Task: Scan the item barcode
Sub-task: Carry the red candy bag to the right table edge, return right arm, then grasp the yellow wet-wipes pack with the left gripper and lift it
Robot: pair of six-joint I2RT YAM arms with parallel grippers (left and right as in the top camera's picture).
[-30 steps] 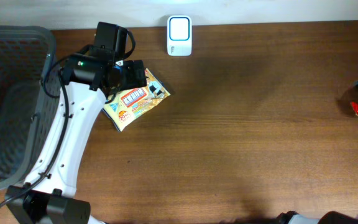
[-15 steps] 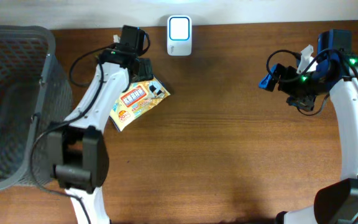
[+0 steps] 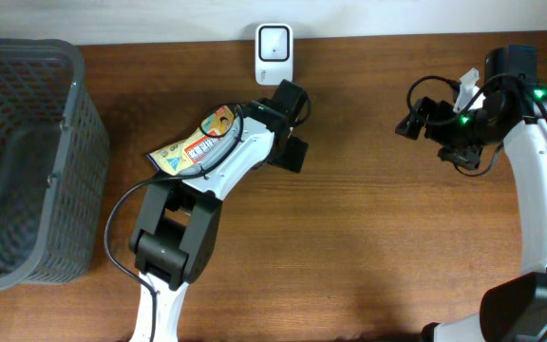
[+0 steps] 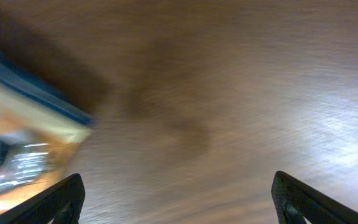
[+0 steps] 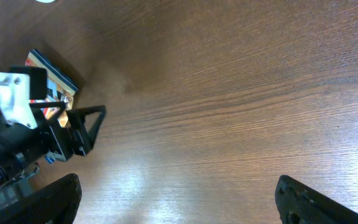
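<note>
Far edge: scanner (image 3: 274,52).
Left edge: basket (image 3: 74,95).
Your room: table (image 3: 368,237) between left gripper (image 4: 176,186) and right gripper (image 5: 178,190), both spread.

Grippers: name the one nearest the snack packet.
The left gripper, right beside the snack packet; the right gripper hovers far across the table.

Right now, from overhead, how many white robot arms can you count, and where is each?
2. The left arm crosses the yellow printed packet; the right arm stands at the right edge of the brown wooden table. None looks hidden.
</note>
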